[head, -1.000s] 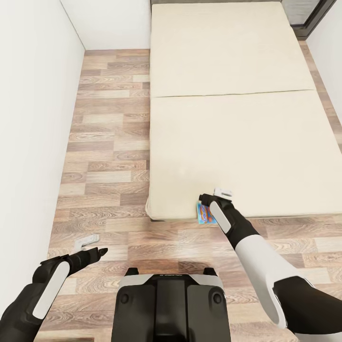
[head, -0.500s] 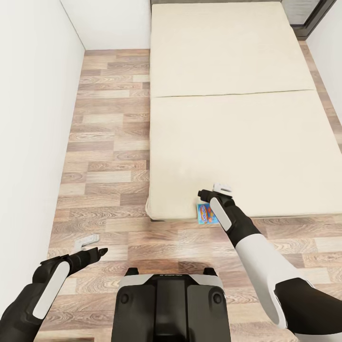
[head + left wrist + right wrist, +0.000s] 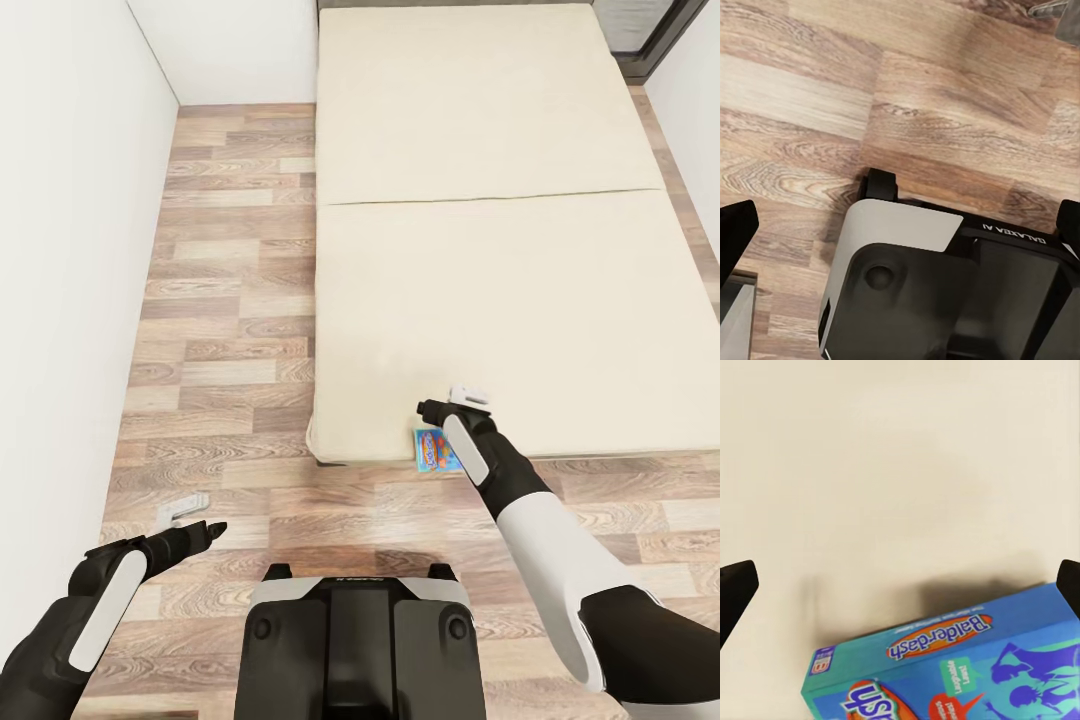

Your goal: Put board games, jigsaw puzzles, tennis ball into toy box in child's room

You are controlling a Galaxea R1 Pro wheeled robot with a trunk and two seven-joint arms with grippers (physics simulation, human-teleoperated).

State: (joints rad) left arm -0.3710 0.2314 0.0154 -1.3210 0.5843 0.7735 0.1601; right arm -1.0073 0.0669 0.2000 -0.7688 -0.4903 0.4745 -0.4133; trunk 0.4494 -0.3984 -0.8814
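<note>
A wide bed (image 3: 500,200) with a plain beige mattress is seen on the wood-plank floor (image 3: 230,300). At the bed's near edge a small, flat blue board game (image 3: 434,450) lies, lettered "Balderdash". The right hand (image 3: 452,402) is spread open above it, gripping nothing. The left hand (image 3: 190,518) is held open over the floor, empty.

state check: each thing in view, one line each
Blue board game: at the bed's near edge, overhanging it, not gripped.
Bed: mattress bare apart from that game.
Right gripper: open, over the game, fingers wide apart in the wrist view.
Left gripper: over the floor, holding nothing; open or shut unclear.
</note>
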